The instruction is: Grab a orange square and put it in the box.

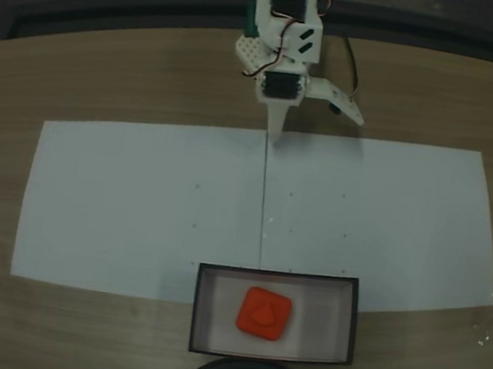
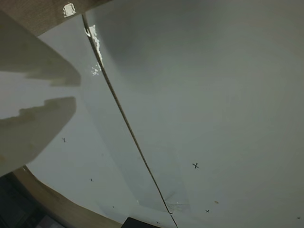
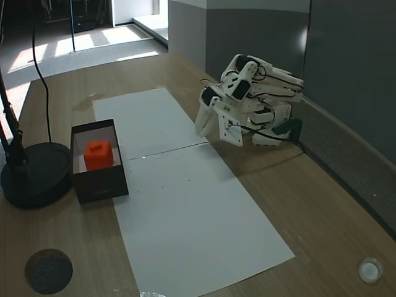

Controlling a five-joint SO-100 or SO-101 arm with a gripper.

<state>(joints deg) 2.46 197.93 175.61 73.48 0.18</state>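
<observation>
Surface: a wooden table (image 1: 134, 74) with curved edges, covered across its middle by two white sheets (image 1: 137, 208) joined at a seam (image 1: 263, 204); small pen crosses (image 2: 195, 166) dot the paper in the wrist view.
Room: a grey wall behind the arm and sunlit floor at 11 o'clock in a fixed view (image 3: 80, 43).
Writing: no readable brand or label.
Arm: white, folded low at 12 o'clock of the sheets in a fixed view, at the paper's far edge.
Gripper (image 1: 313, 112): empty, fingers shut; one finger (image 1: 274, 121) points down at the seam.
Square (image 1: 264, 313): orange, resting inside the box, slightly left of centre.
Box (image 1: 278, 278): black-walled, at 6 o'clock, straddling the paper's near edge.
Nearby: a round black stand base (image 3: 34, 173) just beside the box; a dark disc (image 3: 48, 270) and a small white cap (image 3: 369, 270) lie on bare wood.
</observation>
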